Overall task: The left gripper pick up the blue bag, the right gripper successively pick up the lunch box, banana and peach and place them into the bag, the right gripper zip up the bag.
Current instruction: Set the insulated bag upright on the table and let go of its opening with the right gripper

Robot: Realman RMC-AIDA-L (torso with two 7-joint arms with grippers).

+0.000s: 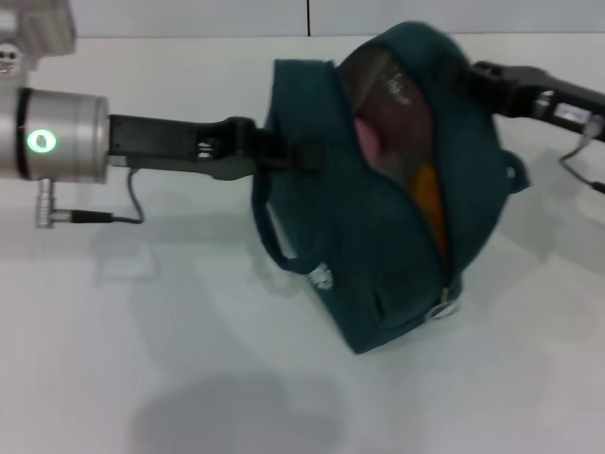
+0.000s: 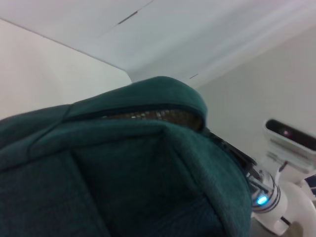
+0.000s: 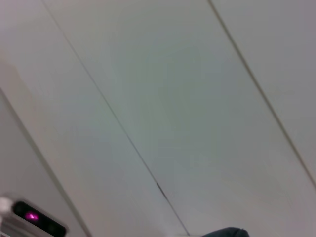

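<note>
Left gripper [image 1: 301,156] was pinching the bag [image 1: 397,255] at its left upper edge, jaws closed on the fabric; bag hung tilted above the table [image 1: 142,331], zip part open, peach [image 1: 367,142] and banana [image 1: 430,203] showing inside. Right gripper [image 1: 475,74] was against the bag's far right top; its jaws stood nearly shut

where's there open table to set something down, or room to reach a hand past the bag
Bare table lies in front of the blue bag and under the left gripper; another bare strip runs along the far edge behind that arm. The middle is crowded: the bag hangs there, with the right gripper at its top far corner, leaving a wide bare patch below that arm.
</note>
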